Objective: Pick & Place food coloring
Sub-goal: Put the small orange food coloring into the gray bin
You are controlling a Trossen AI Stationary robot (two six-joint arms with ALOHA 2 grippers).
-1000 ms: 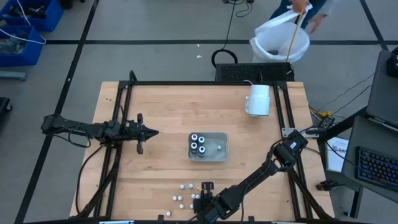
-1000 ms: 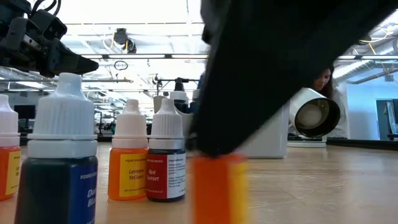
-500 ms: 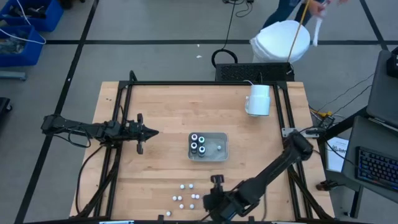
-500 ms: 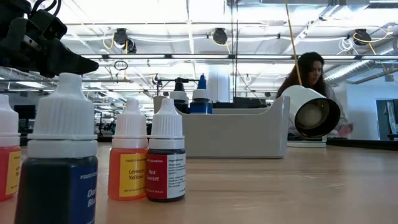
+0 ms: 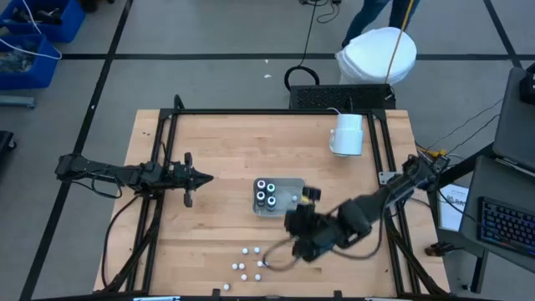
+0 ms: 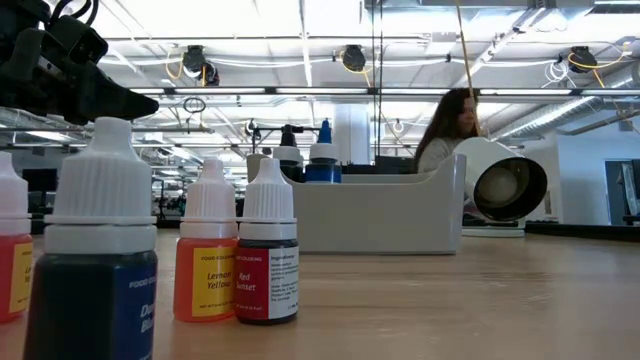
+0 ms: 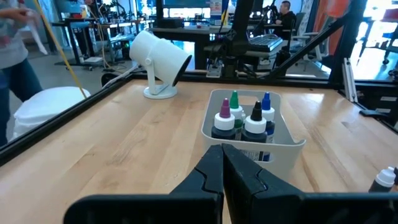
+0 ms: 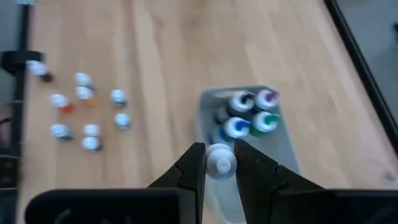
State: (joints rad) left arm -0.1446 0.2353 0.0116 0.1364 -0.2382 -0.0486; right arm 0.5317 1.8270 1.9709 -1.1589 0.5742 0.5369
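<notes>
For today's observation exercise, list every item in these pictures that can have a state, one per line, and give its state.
Right claw: shut on a white-capped dropper bottle, above the tray.
Left claw: shut, empty, waiting at the table's left side.
Grey tray: upright, holding four dark pots.
Loose dropper bottles: standing upright near the front edge.
White lamp: standing on its base.

— What do the arms look like from above?

— Both are dark, slim and jointed. The left arm (image 5: 109, 174) is a thin black run of links with cables trailing beside it; the right arm (image 5: 380, 201) is thicker at its joints.

— And the grippers?

— The left gripper (image 7: 222, 167) has two matte black tapered fingers (image 7: 205, 177). The right gripper (image 8: 220, 163) has the same dark wedge-shaped fingers (image 8: 190, 168) on a broad black bar.
</notes>
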